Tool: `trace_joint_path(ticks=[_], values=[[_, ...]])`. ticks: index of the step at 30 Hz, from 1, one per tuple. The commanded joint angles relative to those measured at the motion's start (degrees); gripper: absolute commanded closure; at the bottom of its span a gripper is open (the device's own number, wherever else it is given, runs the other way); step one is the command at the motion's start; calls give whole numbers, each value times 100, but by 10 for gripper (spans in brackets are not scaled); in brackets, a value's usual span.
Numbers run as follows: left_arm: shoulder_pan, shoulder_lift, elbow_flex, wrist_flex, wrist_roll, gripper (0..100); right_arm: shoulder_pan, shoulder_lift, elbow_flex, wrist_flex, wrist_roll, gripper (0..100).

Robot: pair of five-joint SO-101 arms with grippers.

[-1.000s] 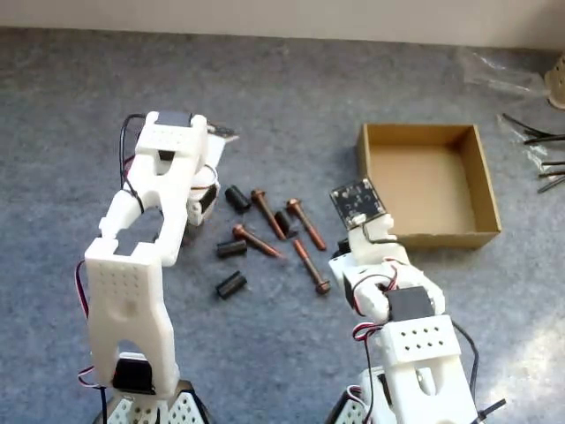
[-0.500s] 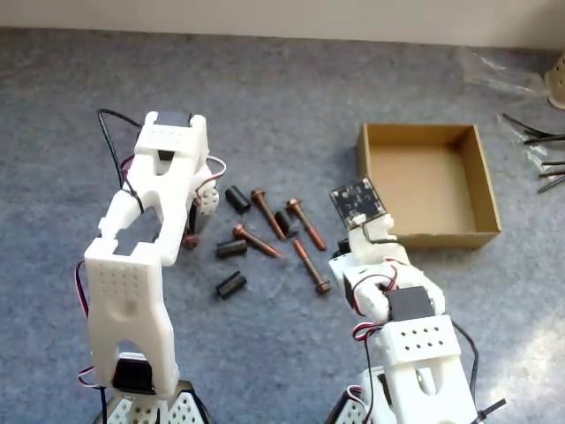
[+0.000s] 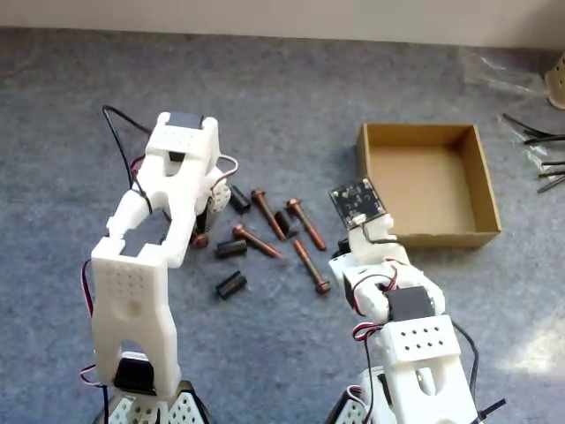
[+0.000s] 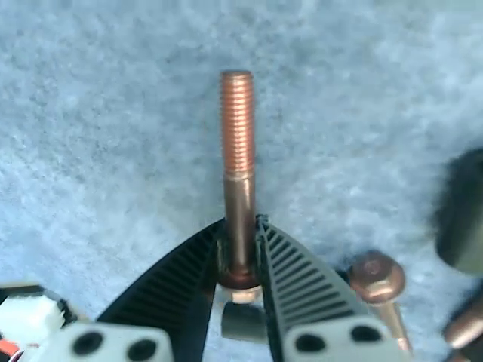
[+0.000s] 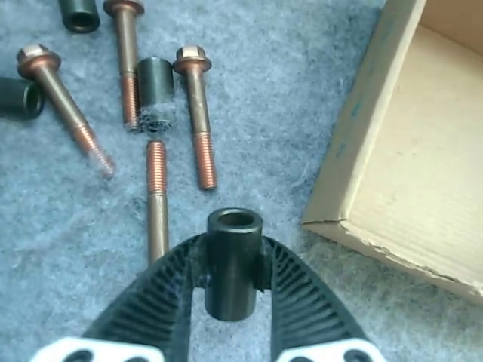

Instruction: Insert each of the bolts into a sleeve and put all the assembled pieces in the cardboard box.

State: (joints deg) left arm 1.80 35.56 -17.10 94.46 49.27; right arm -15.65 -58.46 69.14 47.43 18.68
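My left gripper (image 4: 240, 226) is shut on a copper bolt (image 4: 237, 151) just above its head, with the threaded end pointing away over the carpet. In the high view this gripper (image 3: 205, 223) hangs at the left edge of the pile, the bolt's head (image 3: 201, 238) showing below it. My right gripper (image 5: 234, 253) is shut on a black sleeve (image 5: 235, 290), open end up, near the corner of the cardboard box (image 5: 355, 151). Loose bolts (image 3: 305, 223) and sleeves (image 3: 231, 284) lie between the arms. The box (image 3: 484, 190) holds nothing.
Grey carpet covers the table. One sleeve (image 5: 155, 87) lies between two bolts (image 5: 198, 113). Another bolt head (image 4: 377, 275) and a black sleeve (image 4: 464, 219) lie close to my left gripper. Plastic bags and black cable ties (image 3: 538, 141) sit at the far right.
The left arm has shifted right toward the pile with the bolt in its gripper. The right arm has stayed still with the sleeve.
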Motion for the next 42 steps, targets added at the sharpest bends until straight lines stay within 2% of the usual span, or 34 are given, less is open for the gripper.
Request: trace_joint_path(ticks=[1,14,16,20,22,42], values=[[110,-365,-242,-545,44,993,66,-110,-57,-136,62,994],[145,-356,-242,-668,88,995,66,-110,-57,-136,62,994],[119,-356,-242,-651,484,994,66,-110,-57,-136,62,994],[-84,-356,-198,-624,1934,992,66,-110,-57,-136,62,994],[-136,-356,-198,-624,2215,992,66,-110,-57,-136,62,994],[-110,-338,-189,-782,2215,992,48,-110,31,-136,70,994]])
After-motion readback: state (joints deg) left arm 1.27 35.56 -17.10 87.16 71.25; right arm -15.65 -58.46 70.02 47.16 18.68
